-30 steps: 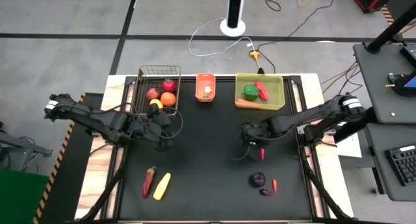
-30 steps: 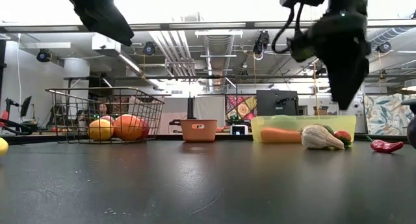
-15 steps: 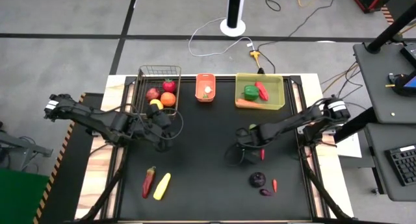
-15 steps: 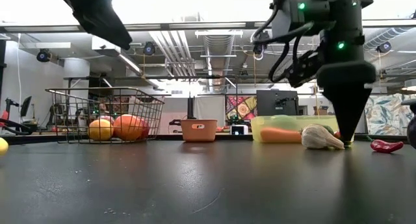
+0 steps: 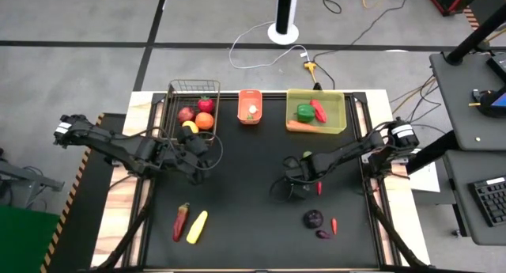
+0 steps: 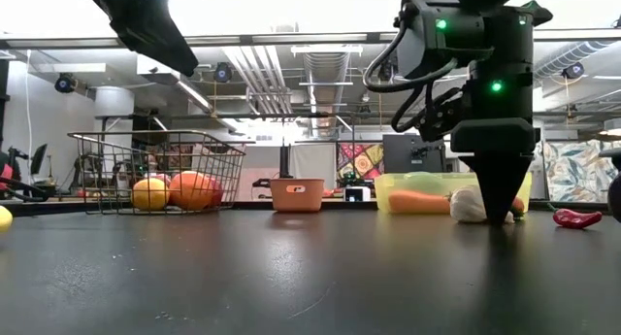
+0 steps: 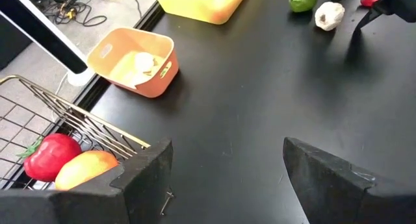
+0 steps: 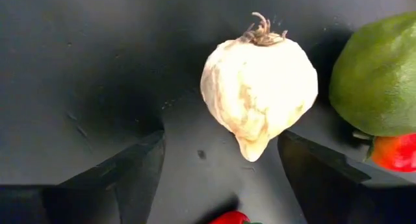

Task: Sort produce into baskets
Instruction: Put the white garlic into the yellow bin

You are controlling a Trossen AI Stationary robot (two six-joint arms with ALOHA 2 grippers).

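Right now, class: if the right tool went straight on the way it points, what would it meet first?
Probably the white garlic bulb, centred ahead of the open right tool; the green fruit sits beside it.

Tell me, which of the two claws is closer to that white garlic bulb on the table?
The right. The right gripper hangs open directly over the garlic bulb, a finger on either side. The left gripper is open too, far off beside the wire basket.
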